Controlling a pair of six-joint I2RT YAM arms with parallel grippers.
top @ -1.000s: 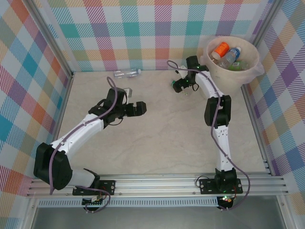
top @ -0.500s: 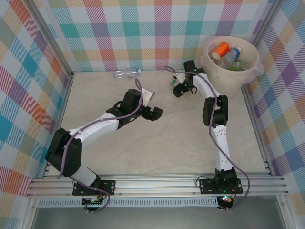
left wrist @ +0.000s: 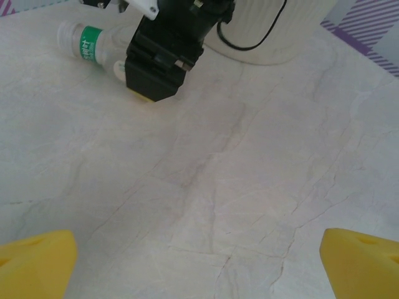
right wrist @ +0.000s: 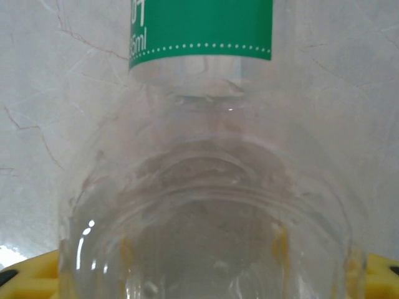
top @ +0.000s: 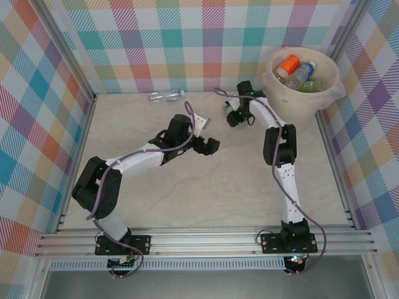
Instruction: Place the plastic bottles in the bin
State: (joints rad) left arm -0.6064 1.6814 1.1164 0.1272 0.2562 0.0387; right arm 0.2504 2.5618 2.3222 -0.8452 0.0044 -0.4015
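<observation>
Walls (top: 187,37): pastel plaid panels on three sides, held in a silver frame (top: 75,162).
Table (top: 206,187): pale cream surface with a faint marbled veining, matte.
Bin (top: 330,93): far right corner, standing upright against the wall; bottles in the bin (top: 293,67) lie heaped, one with an orange label and one with a blue cap.
Left gripper (top: 209,144): mid-table, jaws spread wide and holding nothing; yellow fingertips (left wrist: 37,261) sit at the two lower corners of the wrist view over bare surface.
Right gripper (top: 234,115): just left of the bin, low over the table, jaws drawn in on the green-labelled bottle (left wrist: 84,43); yellow pads (right wrist: 31,277) press at either side of its clear body.
Green-labelled bottle: lying on the table, near the bin, outside it.
Clear bottle (top: 166,95): lying on its side along the far wall, well apart from both grippers.
Change, left arm: has stretched rightward toward table centre over the last second.
Change, right gripper: jaws stood wide a second ago, now narrowed.
Change, clear bottle and bin contents: unmoved.
</observation>
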